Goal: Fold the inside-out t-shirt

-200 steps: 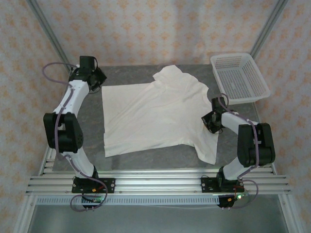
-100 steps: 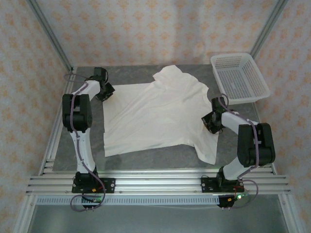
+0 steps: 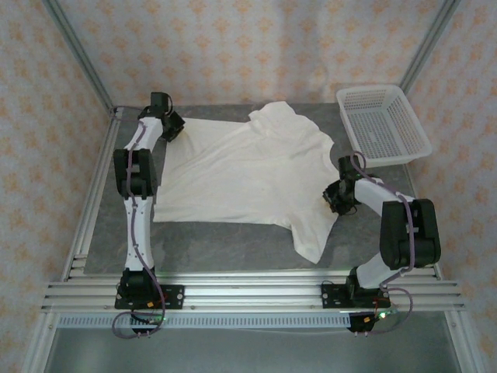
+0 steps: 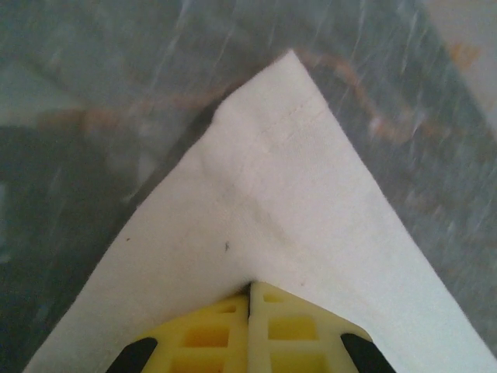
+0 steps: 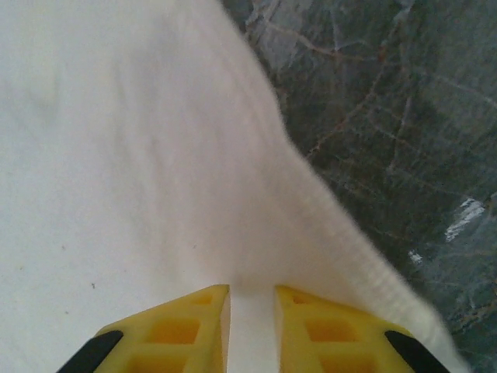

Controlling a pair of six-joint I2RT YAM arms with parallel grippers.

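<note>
The shirt [image 3: 241, 171] lay spread flat on the table [image 3: 233, 249], covering most of its middle. One sleeve pointed to the far edge and the other trailed toward the near edge on the right.

The left claw [image 3: 172, 127] sat at the shirt's far-left corner. In the left wrist view its yellow fingers [image 4: 206, 338] were pressed together with no gap and the white cloth lay under them. The hemmed corner fanned out just ahead of the tips, over the grey tabletop.

The right claw [image 3: 334, 200] was at the shirt's right edge, near where the near sleeve began. In the right wrist view its fingers [image 5: 182, 322] stood slightly open, with a narrow gap between them and white cloth showing in it. Whether any cloth was still caught there could not be told. The shirt filled the left of that view, and its thick edge ran diagonally past the right finger, with bare table beyond.

A basket [image 3: 349, 124] stood at the far-right corner, well apart from the shirt.
</note>
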